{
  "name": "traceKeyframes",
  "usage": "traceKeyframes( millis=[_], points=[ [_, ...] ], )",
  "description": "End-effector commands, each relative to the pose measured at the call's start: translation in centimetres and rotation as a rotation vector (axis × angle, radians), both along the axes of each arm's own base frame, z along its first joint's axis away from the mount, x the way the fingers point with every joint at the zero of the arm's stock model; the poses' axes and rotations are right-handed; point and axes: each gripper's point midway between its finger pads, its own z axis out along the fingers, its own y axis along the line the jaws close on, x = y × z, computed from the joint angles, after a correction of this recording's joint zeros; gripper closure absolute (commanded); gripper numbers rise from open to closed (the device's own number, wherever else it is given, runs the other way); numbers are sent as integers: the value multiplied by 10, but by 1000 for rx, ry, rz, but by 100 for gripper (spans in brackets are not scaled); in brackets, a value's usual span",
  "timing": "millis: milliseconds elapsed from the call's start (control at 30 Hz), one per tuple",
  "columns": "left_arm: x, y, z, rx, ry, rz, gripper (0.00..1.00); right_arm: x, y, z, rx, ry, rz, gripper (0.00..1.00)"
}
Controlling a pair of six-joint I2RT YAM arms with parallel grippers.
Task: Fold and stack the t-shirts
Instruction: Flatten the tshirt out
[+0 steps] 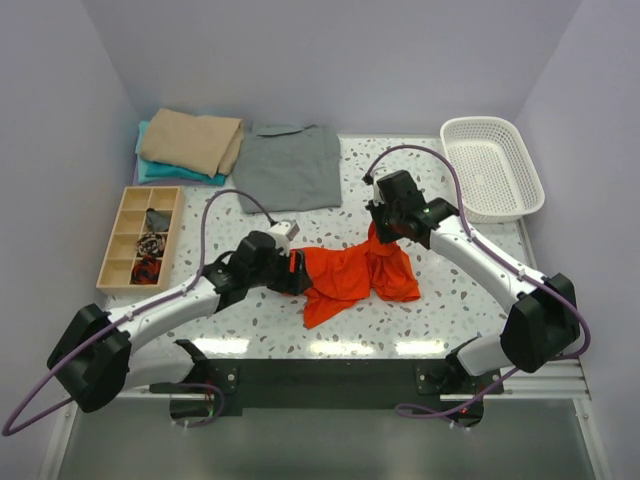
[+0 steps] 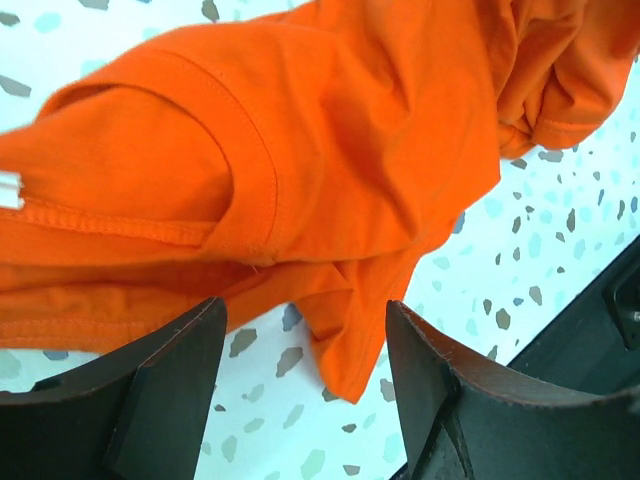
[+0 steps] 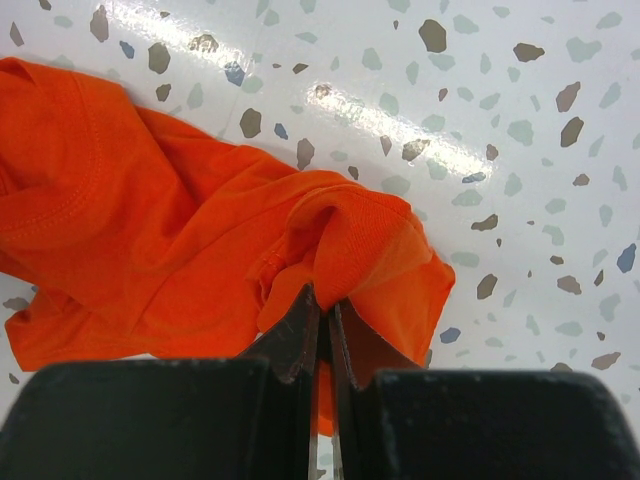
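left gripper (image 2: pixel 305 310) hangs wide open over a loose corner of the orange t-shirt (image 1: pixel 350 275), mid table (image 1: pixel 450 300). right gripper (image 3: pixel 322 300) pinches a bunched bit. left might grab two layers and skew the fold.

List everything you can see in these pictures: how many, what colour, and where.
orange-red t-shirt: one, crumpled, middle of the table between the arms
grey t-shirt: one, spread flat, far middle
tan t-shirt: one, folded, far left, on top of the teal one
teal t-shirt: one, folded, under the tan one
wooden tray: one, light wood, left side, small dark items in some compartments
mesh basket: one, white, far right corner
table: one, white with speckles
left arm: one, white and black, jaws open at the orange-red shirt's edge
right arm: one, white and black, jaws shut on a fold of the orange-red shirt
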Motion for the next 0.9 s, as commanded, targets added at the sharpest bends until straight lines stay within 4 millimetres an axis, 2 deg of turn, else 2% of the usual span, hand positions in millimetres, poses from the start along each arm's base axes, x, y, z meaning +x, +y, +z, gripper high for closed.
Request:
traceKeyframes(
  millis=[0, 133, 300, 567, 767, 833, 867],
  points=[
    [-25, 2, -14, 0, 55, -21, 31, 7, 5, 9, 29, -35, -5, 98],
    [-50, 1, -37, 11, 122, -35, 32, 6, 3, 11, 25, -40, -9, 97],
    [-65, -8, -49, 17, 143, -55, 32, 5, 2, 11, 27, -37, -11, 97],
    [-50, -26, -47, -7, 94, -42, 32, 2, 1, 12, 27, -38, -11, 97],
    [-48, -41, -57, -8, 109, -72, 49, 2, -1, 12, 19, -41, -14, 97],
    [-48, -43, -59, -5, 110, -81, 62, 2, -3, 14, 15, -47, -21, 97],
    [-47, -45, -62, -4, 113, -87, 73, 2, -4, 14, 12, -49, -22, 97]
  ],
)
